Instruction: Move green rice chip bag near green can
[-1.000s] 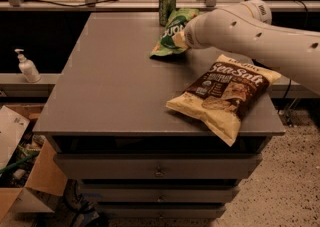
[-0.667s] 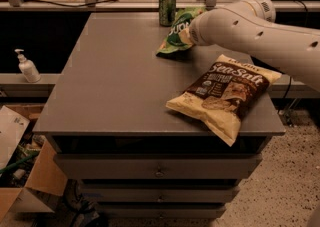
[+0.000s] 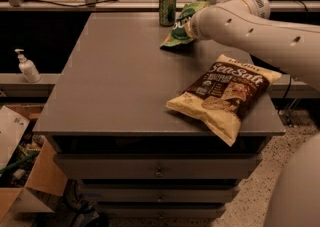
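the big grey bench (image 3: 115,81) has drawers under its top. the white arm (image 3: 260,31) comes in from the right and reaches over the far right part of the bench. a cardboard box (image 3: 30,191) sits on the floor, low on the left. the yellow-and-brown chip bag (image 3: 225,96) lies flat on the near right part of the bench, with one corner poking over the near edge. the green rice chip bag (image 3: 178,32) is at the far side of the bench, tilted, with its low left corner down on the top. it is just beside the green can (image 3: 167,7), on the can's right; i cannot tell if they touch. the can stands upright by the far edge. a white pump bottle (image 3: 27,66) stands on a ledge off to the left. the gripper (image 3: 194,24) is at the end of the arm, right at the green bag's right side. the arm hides it, so i cannot tell if it is wide, narrow or holding the bag.
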{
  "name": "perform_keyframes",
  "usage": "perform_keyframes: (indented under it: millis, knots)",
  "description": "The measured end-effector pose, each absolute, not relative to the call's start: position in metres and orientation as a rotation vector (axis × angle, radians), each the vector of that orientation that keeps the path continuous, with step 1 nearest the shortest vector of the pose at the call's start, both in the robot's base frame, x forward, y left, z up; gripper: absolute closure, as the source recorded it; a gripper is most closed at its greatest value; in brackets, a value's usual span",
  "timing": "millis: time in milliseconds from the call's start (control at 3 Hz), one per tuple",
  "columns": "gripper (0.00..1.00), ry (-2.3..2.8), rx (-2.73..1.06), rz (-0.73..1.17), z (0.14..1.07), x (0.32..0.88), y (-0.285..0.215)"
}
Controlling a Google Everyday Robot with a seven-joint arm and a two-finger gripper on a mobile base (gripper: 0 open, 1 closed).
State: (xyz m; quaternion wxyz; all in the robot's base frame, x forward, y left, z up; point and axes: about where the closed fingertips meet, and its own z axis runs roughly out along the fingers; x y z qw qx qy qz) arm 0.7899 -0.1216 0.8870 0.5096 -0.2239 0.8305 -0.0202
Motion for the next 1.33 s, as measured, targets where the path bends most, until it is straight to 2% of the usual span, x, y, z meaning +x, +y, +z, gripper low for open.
perform_keyframes:
  millis: [667,1333]
  knots:
    - [1.00,1.992,-0.500,-0.033,0.879,0.816,-0.108]
    - [0.59,1.995,-0.486,-0.033,0.874,0.823,-0.103]
